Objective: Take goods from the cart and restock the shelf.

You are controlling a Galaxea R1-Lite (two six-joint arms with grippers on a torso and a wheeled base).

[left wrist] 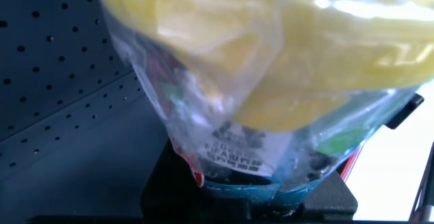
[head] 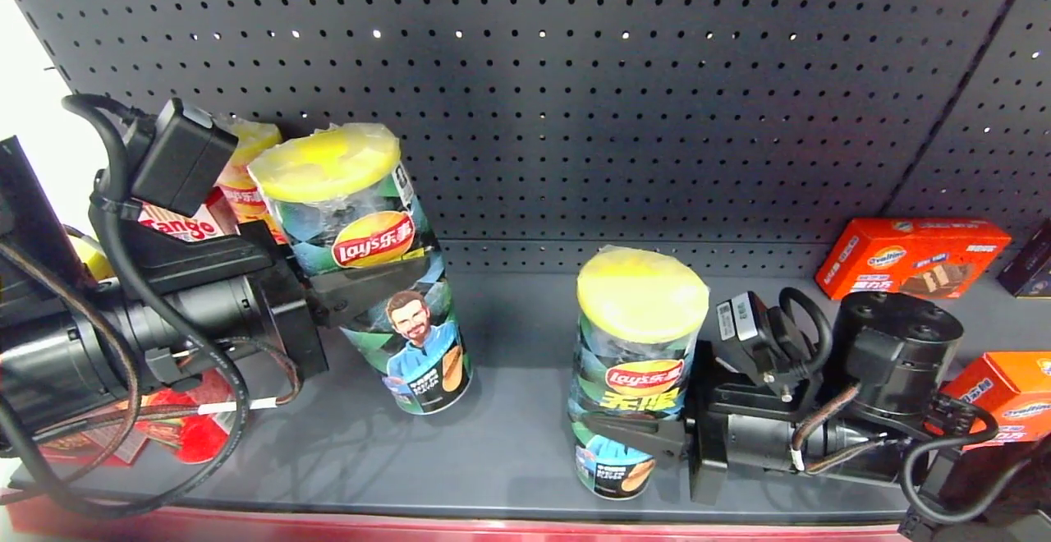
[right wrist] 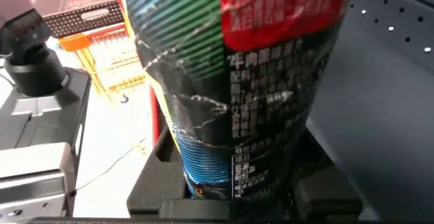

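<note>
Two tall chip canisters with yellow lids and a clear wrap stand on the dark grey shelf (head: 509,435). The left canister (head: 374,279) leans slightly, its base on the shelf near the pegboard back; my left gripper (head: 379,283) is shut on its middle from the left. Its lid and wrap show close up in the left wrist view (left wrist: 271,81). The right canister (head: 636,361) is upright closer to the shelf's front edge, with my right gripper (head: 634,423) shut on its lower half from the right. The right wrist view has its printed side (right wrist: 237,81).
Another yellow-lidded canister (head: 246,160) and a red-and-white box (head: 185,223) sit behind the left arm. Red packs (head: 176,431) lie at the shelf's left. Orange boxes (head: 911,256) (head: 1006,394) occupy the right. Bare shelf lies between the two canisters. The pegboard (head: 575,115) backs everything.
</note>
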